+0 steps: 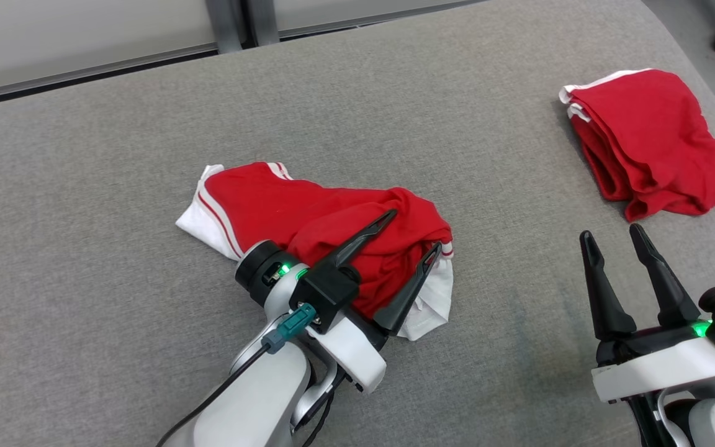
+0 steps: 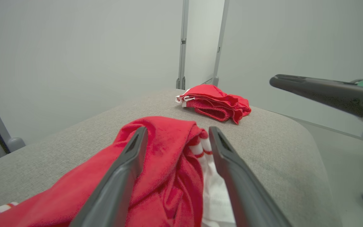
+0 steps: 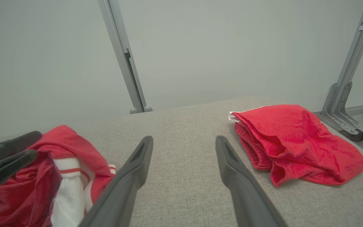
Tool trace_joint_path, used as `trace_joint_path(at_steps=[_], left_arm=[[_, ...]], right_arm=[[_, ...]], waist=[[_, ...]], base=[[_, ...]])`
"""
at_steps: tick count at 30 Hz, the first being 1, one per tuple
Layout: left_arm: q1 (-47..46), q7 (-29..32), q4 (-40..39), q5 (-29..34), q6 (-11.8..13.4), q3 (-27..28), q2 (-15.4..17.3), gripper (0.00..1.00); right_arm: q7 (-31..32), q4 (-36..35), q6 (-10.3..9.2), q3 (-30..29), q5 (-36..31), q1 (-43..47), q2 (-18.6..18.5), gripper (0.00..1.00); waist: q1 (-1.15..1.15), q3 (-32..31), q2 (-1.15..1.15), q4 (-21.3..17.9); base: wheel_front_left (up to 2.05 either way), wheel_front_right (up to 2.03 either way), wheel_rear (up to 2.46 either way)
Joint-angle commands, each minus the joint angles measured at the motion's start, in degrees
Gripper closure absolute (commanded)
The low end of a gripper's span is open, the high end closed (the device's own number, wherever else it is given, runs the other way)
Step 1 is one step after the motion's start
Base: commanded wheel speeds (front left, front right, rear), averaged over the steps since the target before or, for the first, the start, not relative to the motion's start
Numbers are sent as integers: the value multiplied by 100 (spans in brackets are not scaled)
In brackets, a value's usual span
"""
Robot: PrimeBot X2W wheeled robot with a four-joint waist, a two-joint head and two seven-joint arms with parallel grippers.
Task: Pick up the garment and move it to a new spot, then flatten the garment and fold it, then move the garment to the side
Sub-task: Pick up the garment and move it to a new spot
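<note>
Crumpled red garment with white striped trim is lying in a heap near the middle of the grey fabric-covered surface. The left gripper is reaching over it with both dark fingers spread wide, and red cloth is bulging between them, unpinched. The right gripper is hovering to the right, fingers apart and empty, well clear of the heap. A folded red cloth bundle is sitting beyond it, near the far right edge.

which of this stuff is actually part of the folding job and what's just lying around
In the job:
- crumpled red-and-white garment
- left gripper, open over it
- right gripper, open, above the grey padded surface

Lying about:
- folded red garment, far right
- metal frame posts
</note>
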Motion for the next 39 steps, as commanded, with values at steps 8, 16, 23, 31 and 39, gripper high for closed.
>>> trace_joint_path(at_steps=[8, 16, 23, 31, 39], left_arm=[[385, -99, -960, 52, 600, 623, 331, 0], [995, -108, -1213, -254, 1054, 1683, 617, 0], [1602, -103, -1010, -543, 1083, 2469, 884, 0], [2163, -103, -947, -746, 895, 2696, 1001, 0], [2564, 17, -1108, -748, 952, 2608, 1063, 0]], right_arm=[[49, -49, 0, -115, -30, -3, -147, 0], [259, -191, 0, -255, -126, 217, -212, 0], [441, -299, 0, -357, -210, 471, -181, 0], [584, -382, 0, -405, -267, 820, -116, 0], [735, -476, 0, -446, -397, 1116, -61, 0]], waist=[[0, -306, 0, 660], [0, -646, 0, 1243], [0, -953, 0, 1617], [0, -1310, 0, 1683], [0, -1648, 0, 1588]], base=[[0, 0, 0], [0, 0, 0], [0, 0, 0], [0, 0, 0], [0, 0, 0]])
